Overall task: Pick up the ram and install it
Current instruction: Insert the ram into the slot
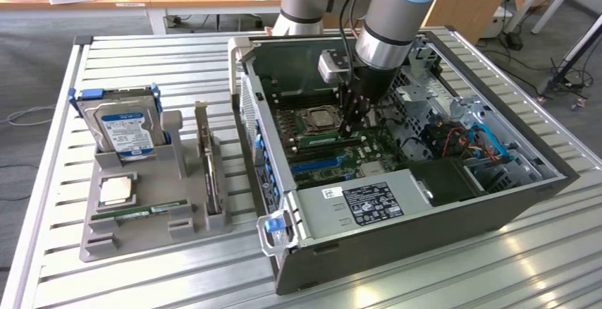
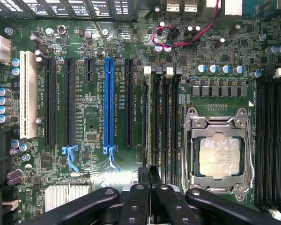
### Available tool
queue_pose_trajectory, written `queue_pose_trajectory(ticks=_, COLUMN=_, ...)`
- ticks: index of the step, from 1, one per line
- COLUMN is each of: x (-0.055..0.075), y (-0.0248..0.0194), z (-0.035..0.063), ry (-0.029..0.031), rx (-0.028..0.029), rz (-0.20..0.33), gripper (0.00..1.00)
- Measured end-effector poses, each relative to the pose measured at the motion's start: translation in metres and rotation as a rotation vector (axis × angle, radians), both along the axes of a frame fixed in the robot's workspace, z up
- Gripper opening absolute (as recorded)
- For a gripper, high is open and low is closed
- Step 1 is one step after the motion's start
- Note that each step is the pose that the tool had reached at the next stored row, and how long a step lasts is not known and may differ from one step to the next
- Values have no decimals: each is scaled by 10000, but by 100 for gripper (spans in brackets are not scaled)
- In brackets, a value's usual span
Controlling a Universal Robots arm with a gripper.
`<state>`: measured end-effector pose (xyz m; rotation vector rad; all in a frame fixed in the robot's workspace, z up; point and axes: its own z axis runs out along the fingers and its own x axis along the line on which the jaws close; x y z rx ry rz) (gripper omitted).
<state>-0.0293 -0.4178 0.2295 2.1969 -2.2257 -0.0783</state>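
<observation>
One ram (image 2: 153, 122), pinched in the near-shut gripper (image 2: 148, 186), lines up with its slot (image 2: 148, 75) near the CPU (image 2: 220, 157); seating needs straight, even pressure.

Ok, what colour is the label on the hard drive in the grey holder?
Blue and white. The label shows best in the exterior view.

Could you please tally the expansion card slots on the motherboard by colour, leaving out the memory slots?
White expansion slot: 1
Blue expansion slot: 1
Black expansion slots: 4 (three long, one short)
Total: 6
</observation>
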Motion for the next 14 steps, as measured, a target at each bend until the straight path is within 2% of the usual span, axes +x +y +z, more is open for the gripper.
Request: queue_pose_trajectory(ticks=14, x=1, y=0, z=-13, ry=-1, rx=1, rz=32, gripper=12)
